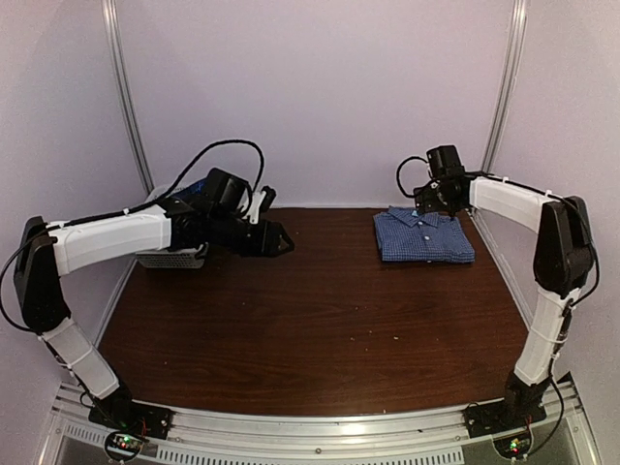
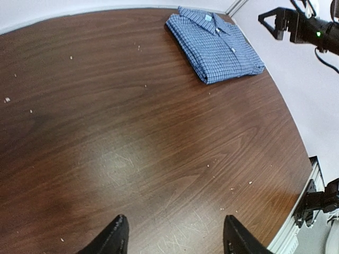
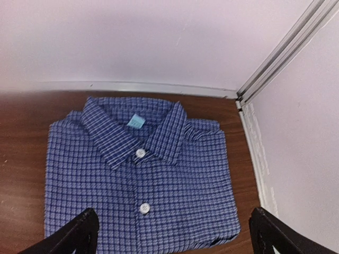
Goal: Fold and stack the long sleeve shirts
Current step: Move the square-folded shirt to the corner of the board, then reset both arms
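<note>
One blue-and-white checked long sleeve shirt (image 1: 424,237) lies folded into a neat rectangle at the far right corner of the dark brown wooden desk (image 1: 320,329), collar towards the back wall and buttoned front facing up. This garment looks finished, so the step in hand is probably the hand-over to the next shirt. The right gripper (image 1: 433,201) hovers above the collar end, its black fingers (image 3: 79,233) spread wide with nothing between them. The left gripper (image 1: 283,240) hangs over bare wood on the far left, its fingers (image 2: 114,238) likewise apart and empty. Next, I judge, a further shirt must be fetched, perhaps from the pale perforated basket (image 1: 172,260) under the left arm, then spread flat. A small light-blue neck tag (image 3: 136,121) sits inside the collar, but its writing is too small to read.
</note>
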### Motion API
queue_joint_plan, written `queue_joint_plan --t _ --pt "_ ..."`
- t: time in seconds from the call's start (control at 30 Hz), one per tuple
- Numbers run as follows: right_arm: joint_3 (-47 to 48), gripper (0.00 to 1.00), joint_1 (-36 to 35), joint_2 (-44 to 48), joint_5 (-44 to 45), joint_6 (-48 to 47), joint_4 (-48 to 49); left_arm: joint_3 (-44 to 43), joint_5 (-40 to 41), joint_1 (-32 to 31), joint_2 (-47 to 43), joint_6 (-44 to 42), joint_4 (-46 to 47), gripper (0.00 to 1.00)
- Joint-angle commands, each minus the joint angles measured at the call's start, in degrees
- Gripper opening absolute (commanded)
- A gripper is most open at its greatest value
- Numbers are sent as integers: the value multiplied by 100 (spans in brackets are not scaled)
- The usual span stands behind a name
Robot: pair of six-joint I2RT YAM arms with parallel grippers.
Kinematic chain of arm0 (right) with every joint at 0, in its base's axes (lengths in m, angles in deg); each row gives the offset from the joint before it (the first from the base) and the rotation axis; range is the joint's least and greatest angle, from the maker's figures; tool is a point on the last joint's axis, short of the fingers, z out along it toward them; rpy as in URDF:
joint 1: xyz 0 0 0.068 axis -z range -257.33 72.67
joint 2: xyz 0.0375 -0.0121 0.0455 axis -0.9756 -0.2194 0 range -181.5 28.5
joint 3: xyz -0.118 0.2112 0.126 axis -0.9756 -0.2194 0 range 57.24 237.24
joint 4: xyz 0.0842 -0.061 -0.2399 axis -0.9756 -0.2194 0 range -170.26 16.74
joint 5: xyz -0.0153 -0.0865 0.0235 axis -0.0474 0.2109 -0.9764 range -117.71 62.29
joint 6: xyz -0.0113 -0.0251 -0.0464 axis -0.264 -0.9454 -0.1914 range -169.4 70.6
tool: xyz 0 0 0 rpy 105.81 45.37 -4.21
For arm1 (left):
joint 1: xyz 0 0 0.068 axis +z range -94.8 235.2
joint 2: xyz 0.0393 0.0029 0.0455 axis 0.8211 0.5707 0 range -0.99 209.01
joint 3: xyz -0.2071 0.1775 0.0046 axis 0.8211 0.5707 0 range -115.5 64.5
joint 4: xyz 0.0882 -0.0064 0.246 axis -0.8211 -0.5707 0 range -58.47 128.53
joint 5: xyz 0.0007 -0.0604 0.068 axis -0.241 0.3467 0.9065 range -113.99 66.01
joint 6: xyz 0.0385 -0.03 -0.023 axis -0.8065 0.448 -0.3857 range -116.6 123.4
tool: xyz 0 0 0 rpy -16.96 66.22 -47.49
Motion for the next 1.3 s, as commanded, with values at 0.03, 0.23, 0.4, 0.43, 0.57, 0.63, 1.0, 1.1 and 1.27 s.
queue_joint_plan --t 0.03,0.23,0.4,0.43,0.57,0.63,1.0,1.1,1.27 --pt "-1514 100 -607 999 -769 1084 727 -29 536 33 -443 -138 432 71" --pt "-2601 100 -1458 1957 -1055 1794 1062 330 678 33 -738 -148 712 85" --pt "-3428 100 -2274 2652 -1350 2399 1598 777 801 -54 -1003 -131 960 97" --pt "-3535 100 -2421 2730 -1364 2481 1662 854 848 -92 -1045 -126 1003 97" --pt "-3861 100 -2935 2970 -1343 2714 1820 1184 1008 -309 -1167 -56 1213 98" --pt "-3987 100 -3118 3131 -1320 2789 1894 1355 1043 -424 -1228 24 1364 98" --pt "-4817 100 -3245 4545 -1154 2902 2365 1579 1514 -697 -1559 -46 1523 98" --pt "-4960 100 -3245 4783 -1049 2890 2314 1520 1631 -697 -1651 -98 1502 98" --pt "-5068 100 -3245 4980 -985 2880 2335 1442 1807 -697 -1756 -177 1471 98"
